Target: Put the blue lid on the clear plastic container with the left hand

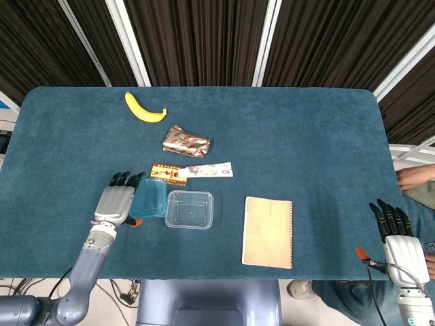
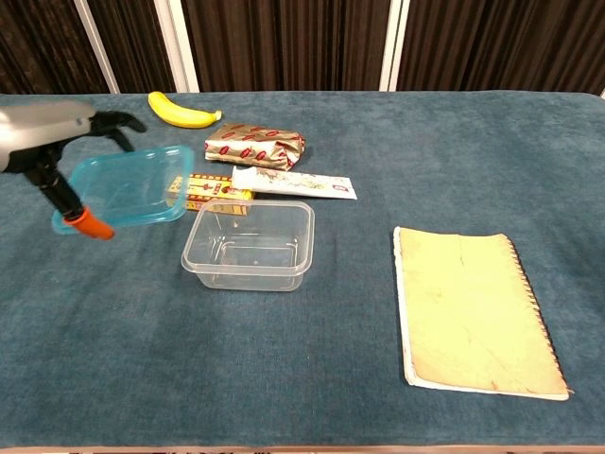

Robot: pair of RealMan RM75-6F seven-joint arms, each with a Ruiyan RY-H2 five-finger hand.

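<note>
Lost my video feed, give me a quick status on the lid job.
Left hand holds blue lid, lifted off the table. Right hand open, idle at table edge. Container open, lid not on yet. Nothing between lid and container.

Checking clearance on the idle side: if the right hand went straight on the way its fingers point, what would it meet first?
Nothing, it seems: the right hand points up the bare table edge.

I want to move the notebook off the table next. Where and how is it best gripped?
Probably its plain long edge, approached from the robot's left. The notebook lies flat on the table, spiral binding on its right side, so fingers would have to slide under the free left edge to pinch it.
</note>
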